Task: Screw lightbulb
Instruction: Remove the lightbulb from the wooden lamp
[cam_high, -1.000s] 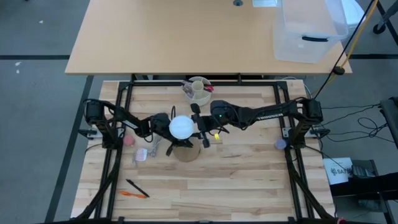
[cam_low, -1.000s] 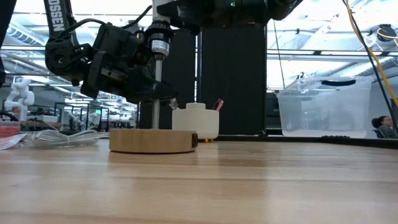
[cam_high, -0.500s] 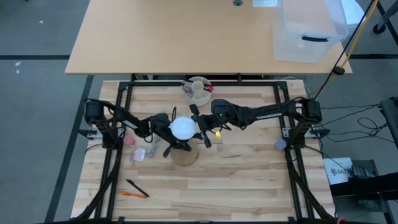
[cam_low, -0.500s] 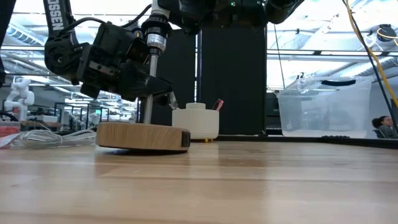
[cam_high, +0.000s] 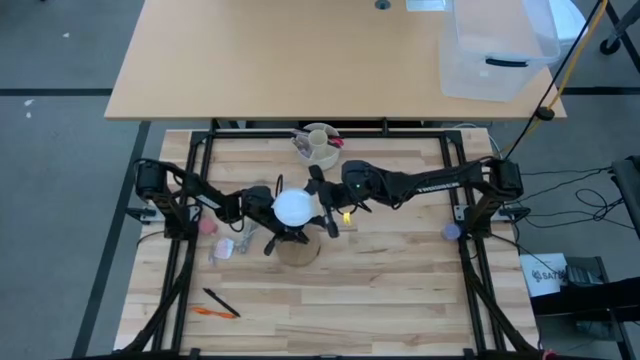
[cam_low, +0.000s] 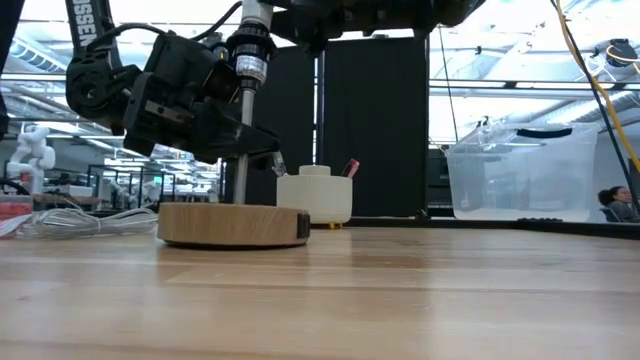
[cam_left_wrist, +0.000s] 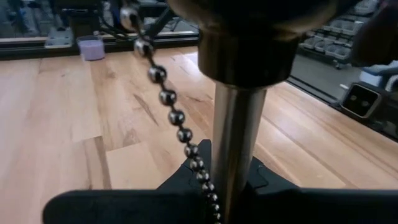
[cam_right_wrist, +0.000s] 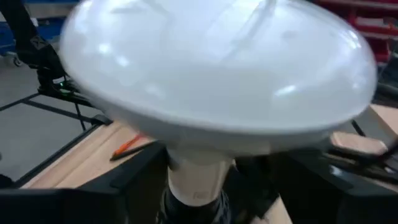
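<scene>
Light wooden slatted table (cam_high: 400, 290) under me. Round tan wooden lamp base (cam_low: 233, 224) sits flat on it, thin metal stem (cam_left_wrist: 236, 149) rising upright, beaded pull chain (cam_left_wrist: 168, 99) hanging beside the stem. White frosted round lightbulb (cam_high: 292, 208) sits on top of the lamp, neck down in the socket. My left fingers (cam_high: 268, 215) are clamped narrow on the metal stem below the bulb. My right fingers (cam_high: 322, 205) stand wide, just beside the bulb dome, not gripping it. Cream round cup with pens (cam_high: 319, 146) near the table's far edge.
</scene>
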